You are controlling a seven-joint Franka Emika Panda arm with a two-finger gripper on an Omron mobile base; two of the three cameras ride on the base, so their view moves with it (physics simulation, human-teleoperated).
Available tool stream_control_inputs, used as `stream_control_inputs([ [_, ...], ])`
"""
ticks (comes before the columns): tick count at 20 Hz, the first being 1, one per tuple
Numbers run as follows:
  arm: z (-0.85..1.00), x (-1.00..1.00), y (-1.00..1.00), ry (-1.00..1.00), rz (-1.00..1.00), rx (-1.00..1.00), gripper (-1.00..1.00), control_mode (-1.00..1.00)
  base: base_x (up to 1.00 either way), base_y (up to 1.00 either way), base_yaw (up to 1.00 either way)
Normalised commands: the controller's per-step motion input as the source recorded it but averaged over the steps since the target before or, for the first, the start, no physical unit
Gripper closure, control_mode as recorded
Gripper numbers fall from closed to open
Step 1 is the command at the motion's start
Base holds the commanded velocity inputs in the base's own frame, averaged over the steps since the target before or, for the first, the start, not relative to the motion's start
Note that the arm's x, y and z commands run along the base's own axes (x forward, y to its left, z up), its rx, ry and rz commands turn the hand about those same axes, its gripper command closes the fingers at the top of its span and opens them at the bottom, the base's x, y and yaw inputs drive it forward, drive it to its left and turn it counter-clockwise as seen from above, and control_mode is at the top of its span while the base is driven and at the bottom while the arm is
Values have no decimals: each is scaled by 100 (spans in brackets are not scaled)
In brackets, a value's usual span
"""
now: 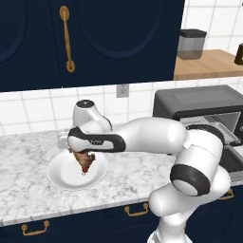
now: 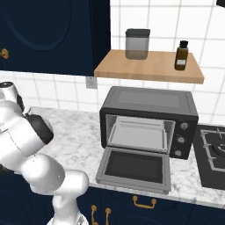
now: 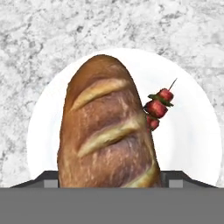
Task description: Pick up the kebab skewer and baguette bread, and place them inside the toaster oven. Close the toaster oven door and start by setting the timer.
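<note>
The golden-brown baguette bread [image 3: 105, 131] stands between my gripper's [image 3: 109, 180] two fingertips, which press on its sides just above a white plate [image 3: 192, 131]. The kebab skewer [image 3: 158, 107], with red chunks, lies on the plate partly behind the loaf. In the left base view my gripper [image 1: 83, 159] hangs over the plate [image 1: 61, 175] at the counter's left, with brown bread and a red bit beneath it. The toaster oven [image 2: 149, 118] stands to the right with the toaster oven door [image 2: 134, 169] folded down flat and its tray showing inside.
A wooden shelf [image 2: 149, 68] above the oven carries a grey canister [image 2: 137, 43] and a dark bottle [image 2: 182, 56]. A stove burner [image 2: 215, 151] lies right of the oven. Dark blue cabinets [image 1: 90, 38] hang over the marble counter [image 1: 28, 194].
</note>
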Motion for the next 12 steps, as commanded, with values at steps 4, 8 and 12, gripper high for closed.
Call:
stream_control_inputs([
  [4, 21, -6, -100, 0, -51, 10, 100, -100, 0, 0, 0],
  [8, 8, 0, -100, 0, -57, 7, 100, -100, 0, 0, 0],
  [12, 30, -3, -92, 2, -60, 9, 100, -100, 0, 0, 0],
])
